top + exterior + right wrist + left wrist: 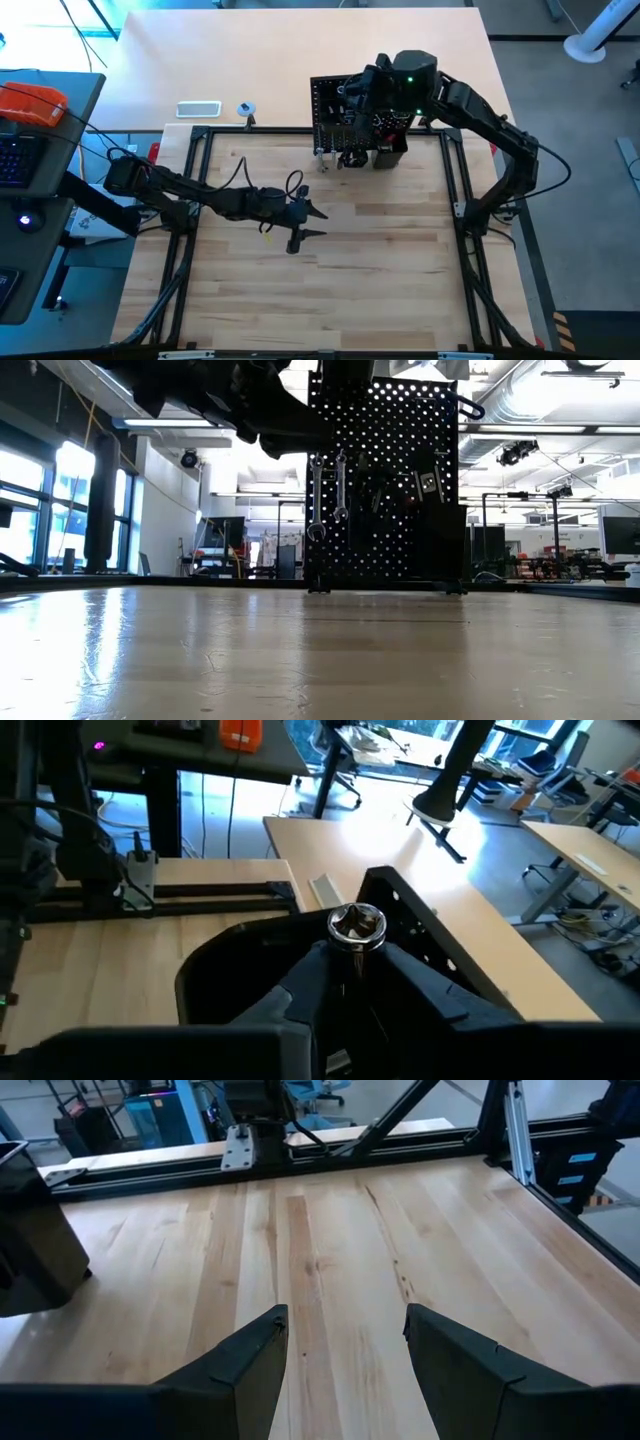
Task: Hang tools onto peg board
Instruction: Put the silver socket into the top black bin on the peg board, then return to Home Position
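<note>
The peg board (345, 120) stands upright at the table's far middle, and two silver wrenches (318, 500) hang from hooks on its front. My right gripper (355, 955) is above the board's top edge (420, 935), shut on a tool with a round silver end (357, 923). The rest of that tool is hidden by the fingers. My left gripper (310, 222) hovers open over the middle of the table, with only bare wood between its fingers (250, 1360). My right gripper pinches the tool between its two fingers (300, 990) just behind the tool's round silver end (357, 935), which sticks out past the fingertips. The tool is lifted clear, above the peg board's top. The fingers cover the shaft and the handle.
A small black bin (390, 152) sits on the board's front at its right. A white flat rectangle (198, 109) and a small tape roll (246, 109) lie beyond the black frame rail (250, 130). Wide bare wood (380, 260) lies between the board and the near edge.
</note>
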You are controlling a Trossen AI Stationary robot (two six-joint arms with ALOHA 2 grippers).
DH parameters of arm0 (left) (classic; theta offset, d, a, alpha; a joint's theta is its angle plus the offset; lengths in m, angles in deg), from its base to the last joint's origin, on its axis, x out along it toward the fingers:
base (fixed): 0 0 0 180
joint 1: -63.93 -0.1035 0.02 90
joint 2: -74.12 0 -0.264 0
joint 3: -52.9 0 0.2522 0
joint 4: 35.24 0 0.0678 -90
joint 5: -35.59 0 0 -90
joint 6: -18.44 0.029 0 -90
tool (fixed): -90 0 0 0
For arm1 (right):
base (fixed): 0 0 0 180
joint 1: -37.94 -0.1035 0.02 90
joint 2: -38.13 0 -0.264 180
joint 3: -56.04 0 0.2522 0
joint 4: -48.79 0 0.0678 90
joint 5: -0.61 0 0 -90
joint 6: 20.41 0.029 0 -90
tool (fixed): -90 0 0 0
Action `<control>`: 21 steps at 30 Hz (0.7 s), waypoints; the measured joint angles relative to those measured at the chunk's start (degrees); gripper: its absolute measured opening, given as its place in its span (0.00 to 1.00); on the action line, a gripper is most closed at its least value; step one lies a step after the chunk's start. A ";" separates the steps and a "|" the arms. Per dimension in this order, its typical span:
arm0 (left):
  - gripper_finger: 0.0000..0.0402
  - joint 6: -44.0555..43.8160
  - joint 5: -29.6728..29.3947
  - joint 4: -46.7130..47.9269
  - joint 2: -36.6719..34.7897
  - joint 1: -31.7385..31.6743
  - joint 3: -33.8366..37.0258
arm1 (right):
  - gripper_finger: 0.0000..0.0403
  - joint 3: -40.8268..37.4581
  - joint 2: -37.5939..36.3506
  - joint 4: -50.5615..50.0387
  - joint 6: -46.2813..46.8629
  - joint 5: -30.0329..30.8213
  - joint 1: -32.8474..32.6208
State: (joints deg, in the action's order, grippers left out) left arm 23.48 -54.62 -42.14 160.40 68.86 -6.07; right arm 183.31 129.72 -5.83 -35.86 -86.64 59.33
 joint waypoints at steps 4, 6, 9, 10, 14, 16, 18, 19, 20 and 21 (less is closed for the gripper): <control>0.49 0.01 0.00 0.06 0.00 0.00 0.00 | 0.21 0.00 0.00 0.39 0.44 0.28 0.02; 0.49 0.01 0.00 0.06 0.00 0.02 0.00 | 0.24 0.00 0.00 0.39 0.44 0.46 0.02; 0.49 -0.01 0.00 0.06 0.00 0.02 0.00 | 0.29 0.00 0.00 0.43 0.42 0.58 0.02; 0.49 0.03 0.00 0.06 0.00 0.02 0.00 | 0.30 0.00 0.00 0.43 0.42 0.64 0.02; 0.49 -0.04 0.00 0.08 0.00 0.02 0.00 | 0.34 0.00 0.00 0.48 0.44 0.95 0.02; 0.49 -0.04 0.00 0.08 0.00 0.02 0.00 | 0.36 0.00 -0.02 0.48 0.40 1.33 0.02; 0.49 -0.04 0.00 0.08 0.00 0.02 0.00 | 0.37 0.00 -0.10 0.45 0.41 1.35 0.02; 0.49 -0.04 0.00 0.08 0.00 0.02 0.00 | 0.37 0.00 -0.16 0.52 0.41 1.35 -0.02; 0.49 -0.04 0.00 0.07 0.00 0.02 0.00 | 0.38 0.00 -0.20 0.69 0.40 1.35 -0.13; 0.49 -0.01 0.00 0.08 0.00 0.02 0.00 | 0.38 0.00 -0.34 0.84 0.40 1.36 -0.27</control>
State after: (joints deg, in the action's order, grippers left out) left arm 23.47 -54.62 -42.06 160.40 68.88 -6.07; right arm 183.31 129.38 -4.99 -35.46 -85.29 59.06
